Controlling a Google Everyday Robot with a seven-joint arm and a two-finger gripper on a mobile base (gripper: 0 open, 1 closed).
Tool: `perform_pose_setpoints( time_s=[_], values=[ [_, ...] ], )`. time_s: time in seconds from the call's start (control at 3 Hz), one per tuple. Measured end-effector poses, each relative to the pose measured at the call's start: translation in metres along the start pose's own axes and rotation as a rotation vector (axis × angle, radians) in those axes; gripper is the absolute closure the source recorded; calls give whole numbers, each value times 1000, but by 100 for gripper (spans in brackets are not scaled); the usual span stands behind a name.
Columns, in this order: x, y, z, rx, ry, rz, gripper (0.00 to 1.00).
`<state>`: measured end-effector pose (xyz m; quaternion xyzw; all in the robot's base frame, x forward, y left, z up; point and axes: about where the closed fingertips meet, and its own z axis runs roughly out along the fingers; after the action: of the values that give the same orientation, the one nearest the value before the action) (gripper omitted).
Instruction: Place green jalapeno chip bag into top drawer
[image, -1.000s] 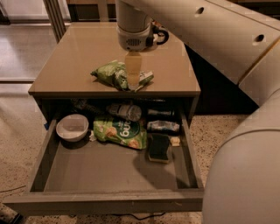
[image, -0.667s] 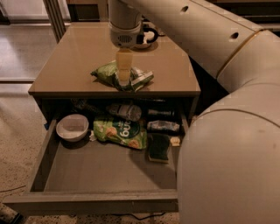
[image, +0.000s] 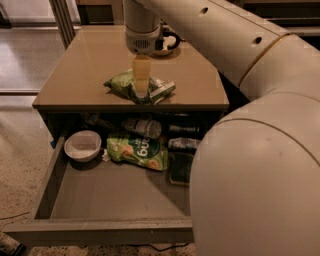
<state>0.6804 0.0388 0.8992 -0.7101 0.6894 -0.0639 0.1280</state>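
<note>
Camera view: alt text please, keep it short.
The robot's gripper meets the green jalapeno chip bag from above; the bag lies on the table near its front edge. Below, the top drawer stands open, holding a white bowl and a larger green bag toward the back.

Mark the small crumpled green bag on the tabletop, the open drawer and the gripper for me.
Small crumpled light-green foil chip bag (image: 119, 85): camera view, its left half.
Wide grey-taupe open drawer (image: 112, 197): camera view, bare floor.
Gripper (image: 142, 91): camera view, tip, at the bag.
</note>
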Motion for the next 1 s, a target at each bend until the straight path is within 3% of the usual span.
perform_pose_setpoints(
  time_s=[0.33, 0.67, 1.0],
  values=[
    [3, -4, 4, -13, 12, 21, 0],
    [3, -6, 8, -37, -23, 26, 0],
    [9, -7, 19, -123, -113, 59, 0]
  ],
)
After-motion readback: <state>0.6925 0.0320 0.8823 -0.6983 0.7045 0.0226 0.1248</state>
